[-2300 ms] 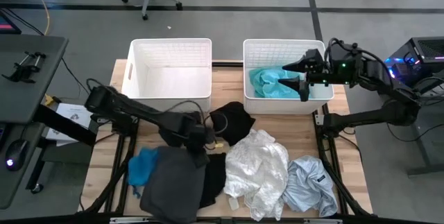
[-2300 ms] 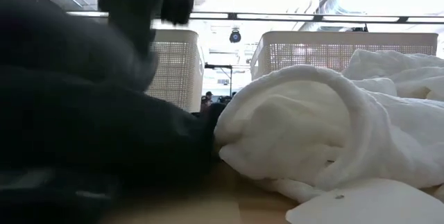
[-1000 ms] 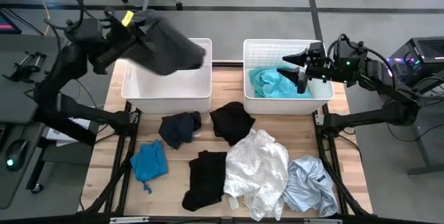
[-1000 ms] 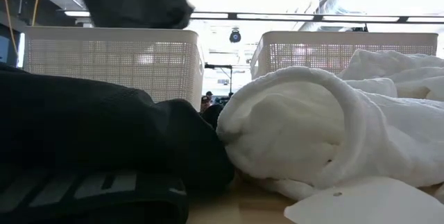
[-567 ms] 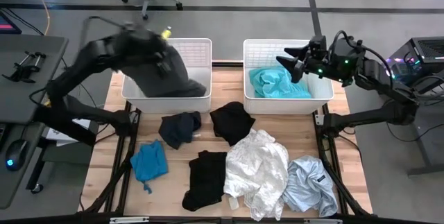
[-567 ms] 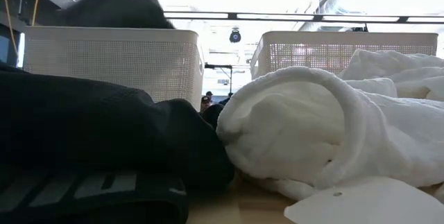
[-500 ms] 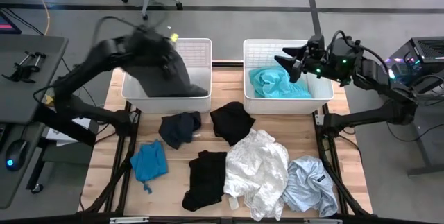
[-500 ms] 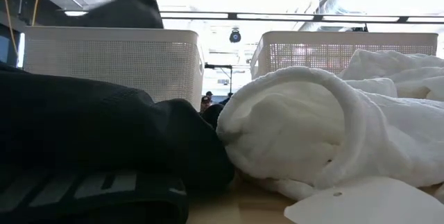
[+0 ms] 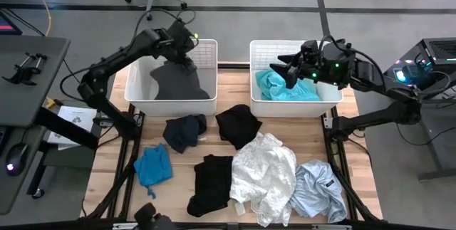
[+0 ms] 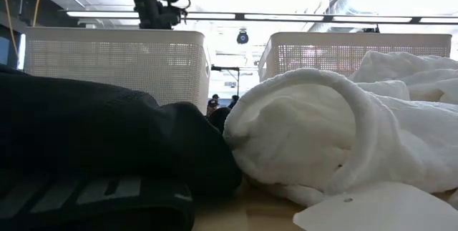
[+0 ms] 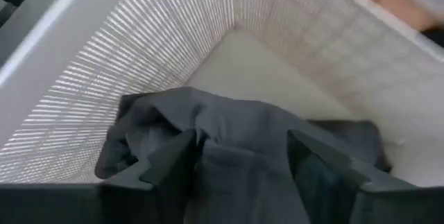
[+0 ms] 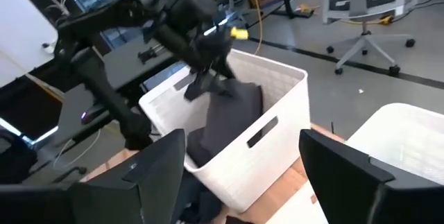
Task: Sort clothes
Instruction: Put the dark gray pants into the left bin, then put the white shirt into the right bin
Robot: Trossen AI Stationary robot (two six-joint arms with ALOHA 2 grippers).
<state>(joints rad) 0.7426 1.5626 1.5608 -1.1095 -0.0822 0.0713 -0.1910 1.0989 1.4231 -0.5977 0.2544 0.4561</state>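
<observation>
A dark grey garment (image 9: 182,80) lies heaped inside the left white basket (image 9: 135,66). My left gripper (image 9: 179,53) hangs open just above it, the cloth (image 11: 236,161) showing under and between its fingers. My right gripper (image 9: 288,70) is open and empty over the right basket (image 9: 329,96), which holds a teal garment (image 9: 279,85). On the table lie navy (image 9: 184,132), black (image 9: 239,124), bright blue (image 9: 153,166), a second black (image 9: 211,184), white (image 9: 263,173) and pale grey-blue (image 9: 319,191) clothes. My left gripper points down into the left basket with its fingers (image 11: 173,168) spread on either side of the dark grey garment's raised fold (image 11: 208,137). Whether the fingers touch the cloth I cannot tell. The garment rests on the basket's floor.
The two baskets stand side by side at the table's far edge with a gap (image 9: 233,80) between them. A hang tag (image 10: 372,213) lies by the white garment (image 10: 322,131) at the near edge. A side table (image 9: 28,66) stands left of the table.
My left gripper has risen from low over the table and moved to just above the left basket with the dark grey garment. The garment, hanging below it before, now lies heaped in the basket. My right gripper has drifted a little toward the table's left.
</observation>
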